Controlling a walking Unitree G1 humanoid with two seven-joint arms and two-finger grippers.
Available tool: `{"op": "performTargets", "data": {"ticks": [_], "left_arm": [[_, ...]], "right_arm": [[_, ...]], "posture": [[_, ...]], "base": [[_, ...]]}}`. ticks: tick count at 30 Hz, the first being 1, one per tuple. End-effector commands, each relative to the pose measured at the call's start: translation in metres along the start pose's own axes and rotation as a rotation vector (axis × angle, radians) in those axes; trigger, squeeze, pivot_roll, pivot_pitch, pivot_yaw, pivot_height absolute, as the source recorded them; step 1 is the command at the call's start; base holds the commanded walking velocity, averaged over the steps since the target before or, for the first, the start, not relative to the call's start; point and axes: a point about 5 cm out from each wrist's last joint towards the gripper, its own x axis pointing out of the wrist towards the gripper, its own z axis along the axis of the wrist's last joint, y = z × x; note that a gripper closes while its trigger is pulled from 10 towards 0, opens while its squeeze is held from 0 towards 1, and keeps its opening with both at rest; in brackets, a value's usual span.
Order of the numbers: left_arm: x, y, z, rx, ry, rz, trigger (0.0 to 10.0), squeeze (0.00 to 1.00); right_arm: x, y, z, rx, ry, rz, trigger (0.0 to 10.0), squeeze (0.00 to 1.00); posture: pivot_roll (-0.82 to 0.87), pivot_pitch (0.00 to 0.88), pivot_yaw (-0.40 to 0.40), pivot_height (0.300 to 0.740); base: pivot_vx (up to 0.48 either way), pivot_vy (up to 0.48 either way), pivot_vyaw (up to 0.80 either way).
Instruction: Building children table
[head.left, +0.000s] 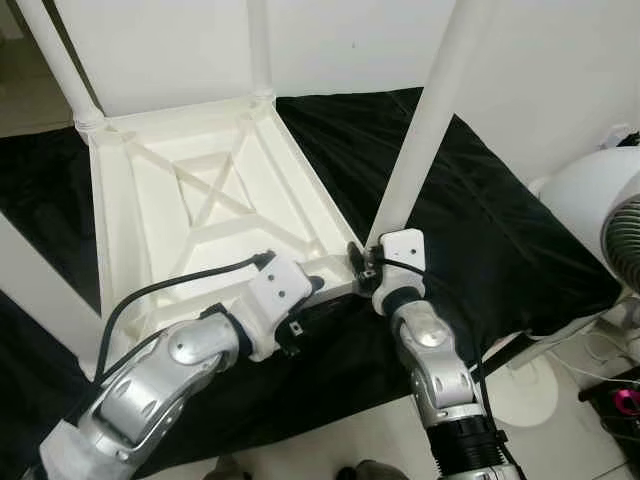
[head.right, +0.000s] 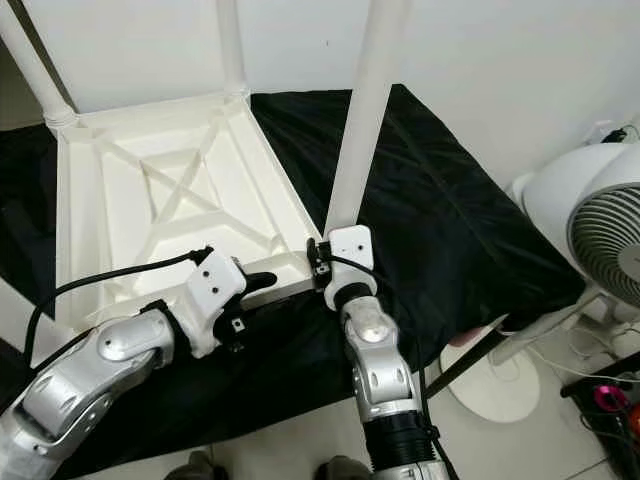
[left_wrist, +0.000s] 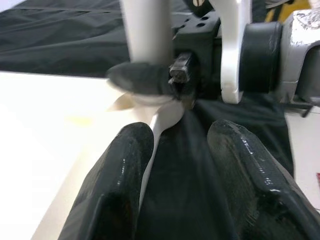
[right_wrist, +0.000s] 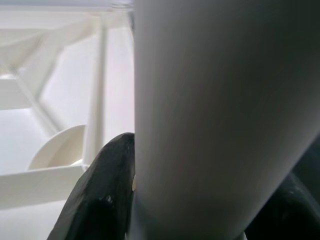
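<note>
A white children's table top (head.left: 200, 190) lies upside down on a black cloth (head.left: 480, 220). Two white legs (head.left: 60, 60) (head.left: 260, 45) stand in its far corners. A third white leg (head.left: 430, 110) stands at the near right corner, and my right gripper (head.left: 368, 262) is shut on its base; its fingers (right_wrist: 100, 190) press against the tube. My left gripper (head.left: 322, 290) sits at the table's near edge just left of that corner. It is open, with its fingers (left_wrist: 120, 170) on either side of the thin white rim.
A white fan (head.left: 600, 220) on a round base (head.left: 530, 390) stands close on the right, with cables and a pink object (head.left: 620, 400) on the floor. A white wall rises behind the table. Another white bar (head.left: 40, 280) crosses the left edge.
</note>
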Motion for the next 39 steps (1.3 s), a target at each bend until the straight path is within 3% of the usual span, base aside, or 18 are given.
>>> {"op": "performTargets", "data": {"ticks": [1,9,10,11,12,19,23,24,29,32,39], "left_arm": [[0.0,-0.007,-0.003,-0.009,0.01,-0.131,10.0,0.0],[0.001,-0.01,-0.004,-0.014,0.01,-0.146,10.0,0.0],[0.001,-0.01,-0.004,-0.013,0.011,-0.145,10.0,0.0],[0.001,-0.01,-0.004,-0.012,0.011,-0.144,10.0,0.0],[0.001,-0.01,-0.004,-0.012,0.01,-0.143,10.0,0.0],[0.0,-0.01,-0.005,-0.014,0.013,-0.136,10.0,0.0],[0.0,-0.009,-0.004,-0.014,0.011,-0.127,10.0,0.0],[0.001,-0.008,-0.004,-0.013,0.01,-0.125,10.0,0.0],[0.001,-0.006,-0.003,-0.009,0.008,-0.126,10.0,0.0],[0.001,-0.006,-0.003,-0.008,0.008,-0.126,10.0,0.0],[0.003,-0.004,-0.001,-0.003,0.004,-0.129,10.0,0.0]], "right_arm": [[-0.005,-0.004,-0.008,0.037,0.059,-0.116,10.0,0.0],[-0.008,0.001,-0.002,0.038,0.025,-0.053,10.0,0.0],[-0.009,0.002,-0.001,0.049,0.023,-0.043,10.0,0.71],[-0.011,0.003,0.0,0.056,0.022,-0.036,10.0,0.71],[-0.012,0.004,0.002,0.074,0.017,-0.034,10.0,1.0],[-0.015,-0.003,0.008,0.099,-0.016,-0.024,10.0,1.0],[-0.016,-0.021,0.012,0.085,-0.065,0.124,10.0,1.0],[-0.016,-0.031,0.012,0.067,-0.068,0.236,10.0,0.0],[-0.012,-0.045,0.01,-0.014,-0.074,0.396,10.0,0.0],[-0.012,-0.046,0.01,-0.014,-0.072,0.404,10.0,0.0],[0.017,-0.05,0.009,-0.177,-0.068,0.561,10.0,0.0]], "posture": [[-0.06,0.026,0.006,0.74],[-0.07,0.024,0.006,0.74],[-0.07,0.024,0.006,0.74],[-0.07,0.024,0.006,0.74],[-0.07,0.023,0.003,0.74],[-0.07,0.023,-0.001,0.74],[-0.07,0.027,0.0,0.74],[-0.07,0.028,0.005,0.74],[-0.08,0.029,0.013,0.74],[-0.08,0.029,0.013,0.74],[-0.07,0.027,0.024,0.74]], "base": [[0.0,0.0,0.0],[0.0,0.0,0.0],[0.0,0.0,0.0],[0.0,0.0,0.0],[0.0,0.0,0.0],[0.0,0.0,0.0],[0.0,0.0,0.0],[0.0,0.0,0.0],[0.0,0.0,0.0],[0.0,0.0,0.0],[0.0,0.0,0.0]]}}
